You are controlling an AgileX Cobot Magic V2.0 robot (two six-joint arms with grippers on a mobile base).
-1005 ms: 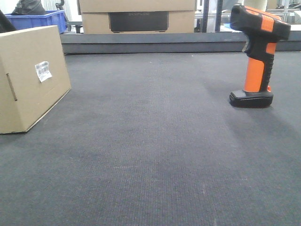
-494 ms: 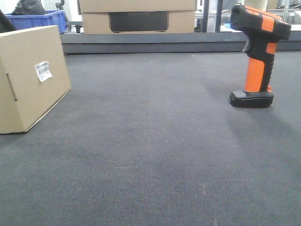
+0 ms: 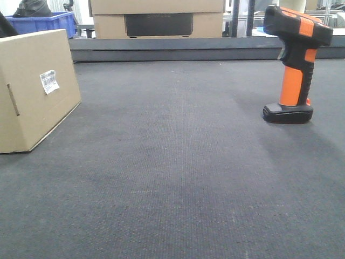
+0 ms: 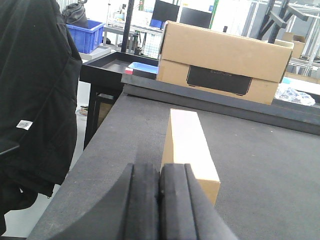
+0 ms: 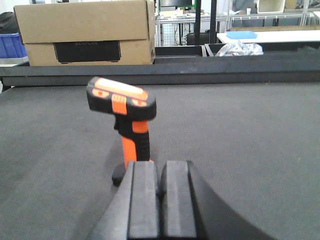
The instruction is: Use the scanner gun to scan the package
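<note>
The package [image 3: 35, 86], a plain brown box with a white barcode label [image 3: 49, 81] and a narrow side slot, sits on the dark mat at the left. Its top [image 4: 189, 145] shows just beyond my left gripper [image 4: 160, 172], which is shut and holds nothing. The scanner gun [image 3: 295, 62] stands upright on its black base at the right, orange handle below a black and orange head. In the right wrist view the scanner gun [image 5: 126, 117] stands just ahead and slightly left of my right gripper [image 5: 160, 170], shut and empty. Neither gripper shows in the front view.
A wider cardboard box with a dark panel [image 3: 158, 19] sits behind a raised black ledge [image 3: 178, 48] at the back. A blue crate [image 3: 43, 22] stands at the back left. A black garment [image 4: 35, 100] hangs off the table's left edge.
</note>
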